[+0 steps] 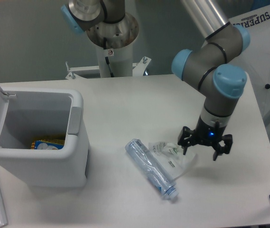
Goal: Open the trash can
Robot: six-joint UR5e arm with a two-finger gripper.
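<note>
While trash can (40, 142) sits w/ lid up, gripper (205, 148) hangs well right of it, fingers spread, by bottle (151, 168).

Robotics lab, pedestal-mounted arm (210, 57), white table (135, 109)

Trash can (54, 156) lid up; end effector (204, 148) spread.
</note>
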